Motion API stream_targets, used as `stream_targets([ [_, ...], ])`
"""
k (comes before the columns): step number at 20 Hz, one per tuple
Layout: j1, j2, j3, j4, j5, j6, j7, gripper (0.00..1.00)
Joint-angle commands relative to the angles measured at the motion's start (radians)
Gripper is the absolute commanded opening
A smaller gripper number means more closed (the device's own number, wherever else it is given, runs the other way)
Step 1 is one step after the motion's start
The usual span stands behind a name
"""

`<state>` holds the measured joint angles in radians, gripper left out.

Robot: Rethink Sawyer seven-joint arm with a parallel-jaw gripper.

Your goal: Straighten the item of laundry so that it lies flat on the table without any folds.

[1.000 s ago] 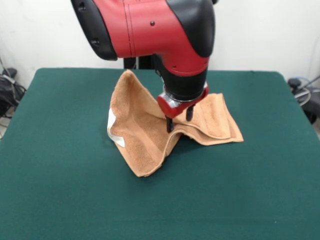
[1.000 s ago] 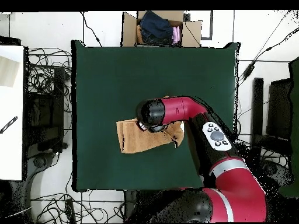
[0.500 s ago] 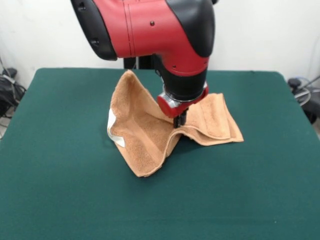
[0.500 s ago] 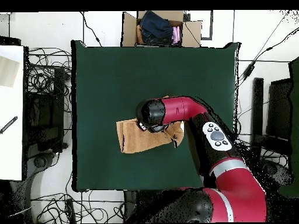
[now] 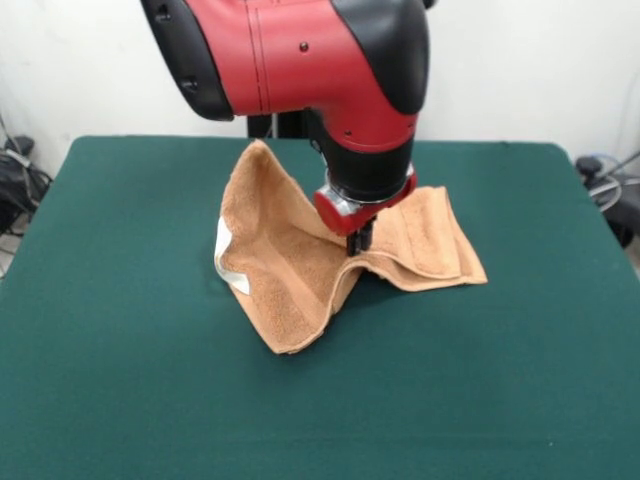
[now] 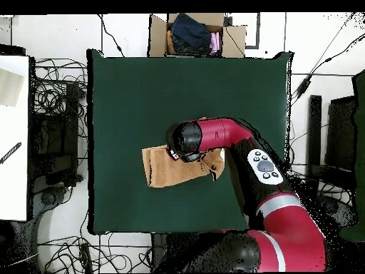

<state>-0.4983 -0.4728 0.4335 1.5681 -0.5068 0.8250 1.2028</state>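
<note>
The hand (image 5: 360, 243) pinches a raised fold of the crumpled towel (image 5: 300, 270) mid-tabletop (image 5: 120, 380). Bare green lies all round it (widest toward 6 o'clock in the front view). A cardboard box (image 6: 196, 34) sits beyond the overhead view's 12 o'clock edge.

White wall (image 5: 560, 70), cable-strewn floor (image 6: 57, 107)

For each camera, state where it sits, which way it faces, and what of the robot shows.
Front view: across the table, facing the robot; the red and black arm descends from above, its tool shut on a ridge of the crumpled tan terry towel.
Overhead view: above, looking straight down, robot base at bottom; the arm hides the tool.
Both show the towel on the dark green felt table.
</note>
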Motion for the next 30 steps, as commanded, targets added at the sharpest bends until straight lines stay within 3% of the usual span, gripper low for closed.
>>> stream_targets([
  [1, -0.028, -0.020, 0.007, 0.116, -0.007, -0.073, 0.051, 0.00],
  [9, -0.092, -0.136, -0.001, 0.304, -0.017, -0.174, 0.079, 0.00],
  [15, -0.105, -0.191, 0.006, 0.387, 0.002, -0.209, 0.104, 0.00],
  [30, -0.081, -0.160, 0.002, 0.396, 0.004, -0.236, 0.126, 0.00],
])
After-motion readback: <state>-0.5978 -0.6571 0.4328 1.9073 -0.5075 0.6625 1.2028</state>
